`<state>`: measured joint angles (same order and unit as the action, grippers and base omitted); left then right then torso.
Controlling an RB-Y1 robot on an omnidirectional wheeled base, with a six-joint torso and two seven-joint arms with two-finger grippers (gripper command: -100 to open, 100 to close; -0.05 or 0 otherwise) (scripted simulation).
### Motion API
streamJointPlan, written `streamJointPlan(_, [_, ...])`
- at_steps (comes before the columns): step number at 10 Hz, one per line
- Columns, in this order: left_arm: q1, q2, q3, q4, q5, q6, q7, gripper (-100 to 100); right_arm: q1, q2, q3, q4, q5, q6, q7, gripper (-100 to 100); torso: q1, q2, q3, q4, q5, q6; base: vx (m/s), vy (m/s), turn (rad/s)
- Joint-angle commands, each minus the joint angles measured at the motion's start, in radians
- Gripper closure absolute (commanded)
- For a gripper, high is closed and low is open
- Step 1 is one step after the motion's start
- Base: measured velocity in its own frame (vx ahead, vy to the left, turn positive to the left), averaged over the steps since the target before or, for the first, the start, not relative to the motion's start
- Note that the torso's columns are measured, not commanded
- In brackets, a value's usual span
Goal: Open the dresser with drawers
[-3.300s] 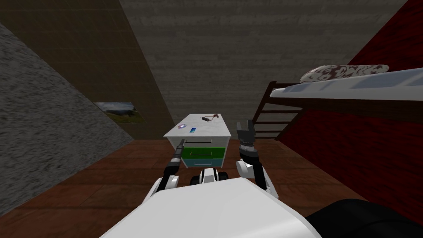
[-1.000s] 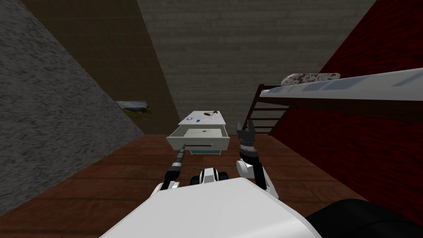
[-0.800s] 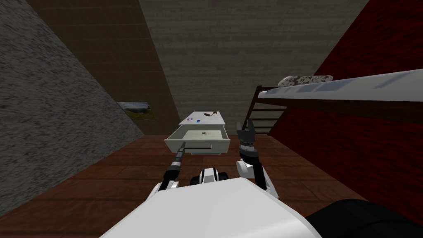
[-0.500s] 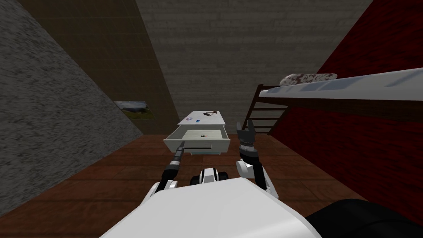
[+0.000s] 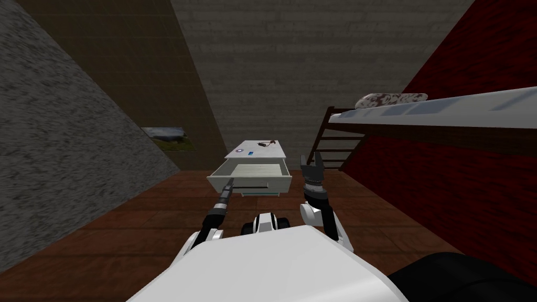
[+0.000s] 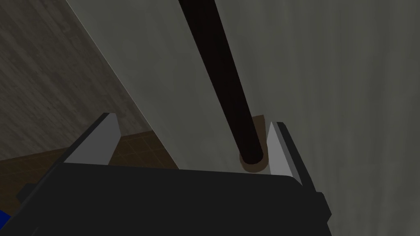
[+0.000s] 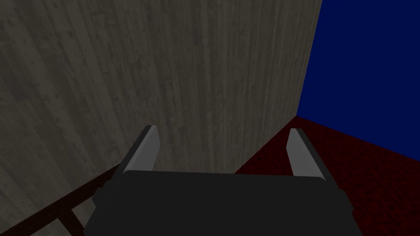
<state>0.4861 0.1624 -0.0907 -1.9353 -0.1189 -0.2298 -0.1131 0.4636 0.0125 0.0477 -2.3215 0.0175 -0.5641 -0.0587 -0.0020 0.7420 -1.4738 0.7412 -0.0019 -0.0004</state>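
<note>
White drawer now out, left hand spread round handle

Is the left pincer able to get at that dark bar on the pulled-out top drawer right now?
Probably yes. The left pincer sits right at the drawer front, its fingers open, with the dark bar passing between them, close to one finger. Nothing lies in the way; closing should catch it.
</note>
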Motion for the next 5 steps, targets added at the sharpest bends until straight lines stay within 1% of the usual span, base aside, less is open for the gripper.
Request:
streamJointPlan(1, [0.001, 0.000, 0.000, 0.002, 0.000, 0.001, 0.000, 0, 0.000, 0.000, 0.000, 0.000, 0.000, 0.000, 0.000, 0, 0.000, -0.001, -0.001, -0.001, 0.001, 0.000, 0.000, 0.000, 0.000])
streamJointPlan(5, [0.004, 0.000, 0.000, 0.005, 0.000, 0.003, 0.000, 0, 0.000, 0.000, 0.000, 0.000, 0.000, 0.000, 0.000, 0, 0.002, -0.005, -0.003, -0.003, 0.002, 0.001, -0.001, 0.000, 0.001])
